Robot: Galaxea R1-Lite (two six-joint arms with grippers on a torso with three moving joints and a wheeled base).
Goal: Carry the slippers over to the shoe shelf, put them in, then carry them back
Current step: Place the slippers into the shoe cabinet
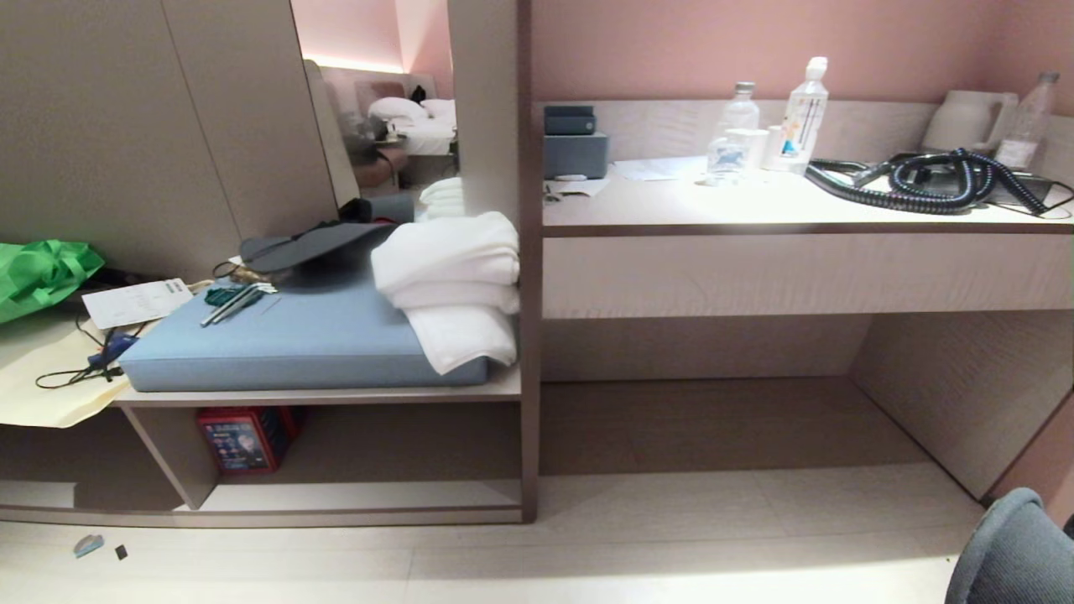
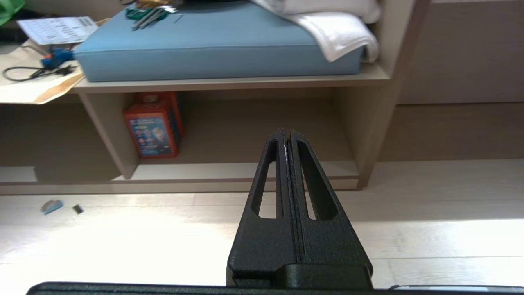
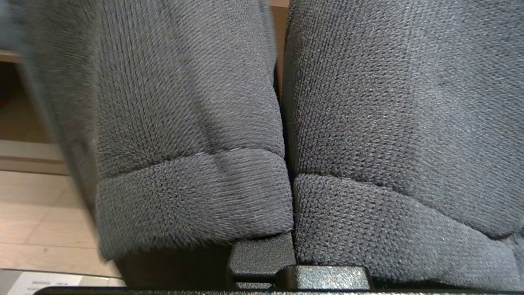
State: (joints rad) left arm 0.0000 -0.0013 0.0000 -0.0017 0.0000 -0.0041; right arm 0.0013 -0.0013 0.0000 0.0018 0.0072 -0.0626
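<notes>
Knitted dark blue-grey fabric: the slippers hang side by side, clamped in the right pincer at their rims. Soft, light and floppy, they are best pinched together there. Left pincer, fingers together, points toward the shoe shelf.

Slippers: knitted cloth, dark grey, matt, ribbed weave, rolled hem.
Left gripper fingers: black plastic, matt, finely grained.
Shoe shelf: wood-grain board, taupe, matt; paler bottom board.
Cushion: blue, smooth, faint sheen.
Towels: white terry cloth, soft, napped.
Floor: pale wood-look boards, slight gloss.
Bottles: clear plastic, glossy.
</notes>
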